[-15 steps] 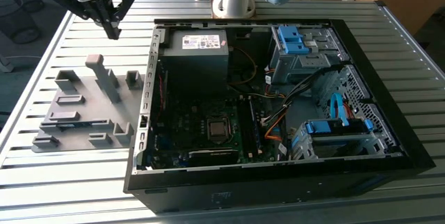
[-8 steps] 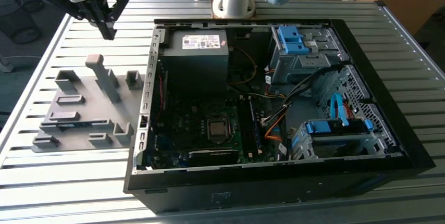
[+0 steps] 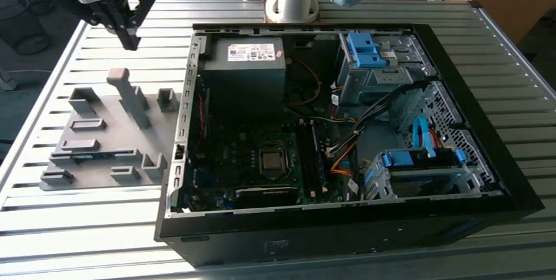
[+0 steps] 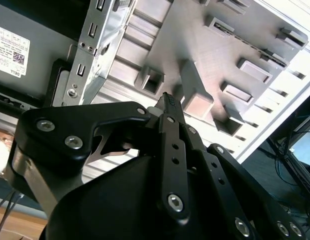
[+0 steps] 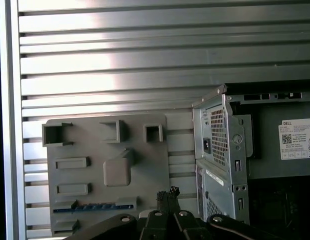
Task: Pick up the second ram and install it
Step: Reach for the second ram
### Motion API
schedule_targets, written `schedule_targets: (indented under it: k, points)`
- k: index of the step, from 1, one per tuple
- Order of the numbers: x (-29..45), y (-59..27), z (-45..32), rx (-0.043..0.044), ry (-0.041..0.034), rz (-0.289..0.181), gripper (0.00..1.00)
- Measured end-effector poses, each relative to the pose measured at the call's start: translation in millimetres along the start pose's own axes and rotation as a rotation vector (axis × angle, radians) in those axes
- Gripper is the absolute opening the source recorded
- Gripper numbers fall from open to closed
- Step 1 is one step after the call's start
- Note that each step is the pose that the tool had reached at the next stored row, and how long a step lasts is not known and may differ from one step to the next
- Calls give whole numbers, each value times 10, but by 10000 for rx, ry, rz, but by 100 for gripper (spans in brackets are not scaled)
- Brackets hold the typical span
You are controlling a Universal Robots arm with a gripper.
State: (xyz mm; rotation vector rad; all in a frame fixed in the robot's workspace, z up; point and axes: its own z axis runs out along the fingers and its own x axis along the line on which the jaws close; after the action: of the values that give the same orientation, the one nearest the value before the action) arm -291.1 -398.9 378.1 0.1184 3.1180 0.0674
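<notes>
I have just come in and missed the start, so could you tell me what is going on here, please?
The robot arm's gripper hangs above the table, its fingers shut on nothing, near the grey holder tray. The second ram sits in a slot of that tray, not yet picked up. The open computer case lies beside the tray, on the exterior view's right.

Scene is lit brightly. Strong glare is thrown off the slatted table point(image 5: 145, 65) in the first wrist view, w/ upper slats washed out; in the second wrist view the table edge is blown white. The PC case interior point(image 3: 226, 156) is left dim in the exterior view, detail lost in shadow. Only soft shadows are cast on the grey holder plate point(image 3: 104, 143). Gripper point(image 4: 167, 99) body is rendered dark vs. bright bkgd.
</notes>
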Motion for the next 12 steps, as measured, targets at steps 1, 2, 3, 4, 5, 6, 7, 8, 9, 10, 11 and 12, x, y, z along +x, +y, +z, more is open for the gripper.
schedule_targets:
  k: [1, 2, 3, 4, 5, 6, 7, 8, 9, 10, 11, 12]
  points:
    - [9, -1, 1, 0, 0, 0, 11]
    - [19, -1, 1, 0, 0, 0, 11]
    - [28, -2, 2, -1, 0, 0, 11]
    - [38, -3, 2, 0, 0, -1, 11]
    - [48, -4, 2, -1, 0, 0, 11]
    - [59, -4, 3, 0, 0, 0, 11]
    - [70, -5, 3, -1, 0, 0, 11]
    - [79, -6, 3, 0, 0, -1, 11]
    - [88, -7, 4, -1, -1, 0, 11]
    - [95, -7, 4, 0, 0, 0, 11]
    - [101, -8, 4, -1, 0, 0, 11]
    - [102, -8, 4, 0, 0, -1, 11]
